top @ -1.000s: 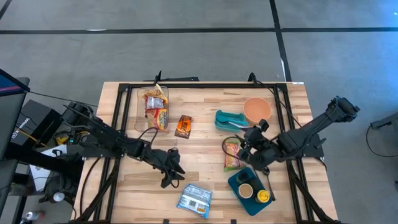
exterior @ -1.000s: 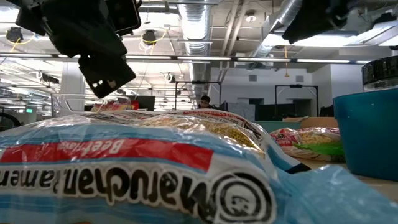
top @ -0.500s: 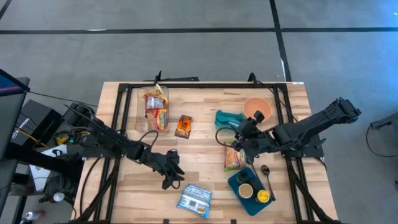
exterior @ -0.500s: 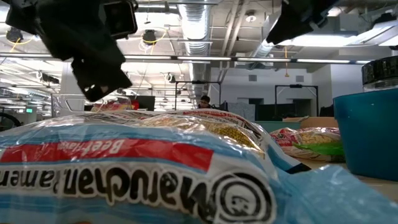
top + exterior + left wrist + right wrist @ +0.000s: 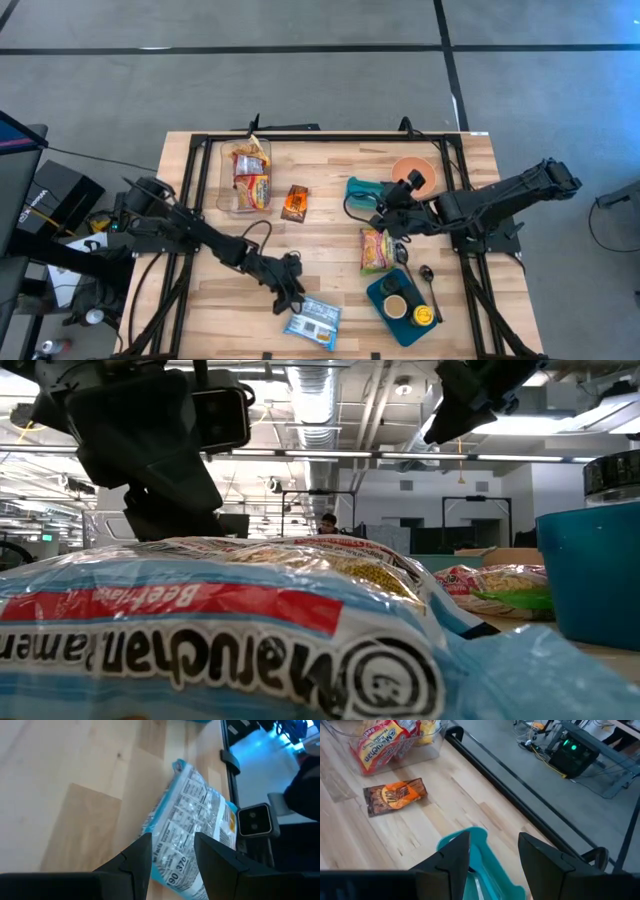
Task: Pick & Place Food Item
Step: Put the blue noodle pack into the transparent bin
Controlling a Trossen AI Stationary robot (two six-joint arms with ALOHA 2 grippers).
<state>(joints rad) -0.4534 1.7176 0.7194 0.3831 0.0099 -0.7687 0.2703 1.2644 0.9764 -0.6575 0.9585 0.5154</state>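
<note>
Blue ramen packet (image 5: 313,321) lies flat near the front edge of the wooden table (image 5: 330,250), label side down in the left wrist view (image 5: 192,845), crinkled film filling the low view (image 5: 220,630). Left gripper (image 5: 291,291) sits just above its far-left corner, fingers (image 5: 137,860) parted with the packet edge between them, nothing held. Risk: fingers straddle only the thin edge seal; closing there may pinch film alone, so the packet slips out or pivots on lift. A descent too steep could push the packet toward the table's front edge instead of catching it. Right gripper (image 5: 393,208) hovers over the teal scoop-shaped dish (image 5: 368,192), jaws released, empty; not a collision threat, well apart from the left arm. Other items: green snack bag (image 5: 374,249), orange-brown wrapper (image 5: 294,202), clear bin (image 5: 245,175) with ramen packs, orange bowl (image 5: 415,172), teal tray (image 5: 400,305). Target is a judgement; the task names no item or destination.
</note>
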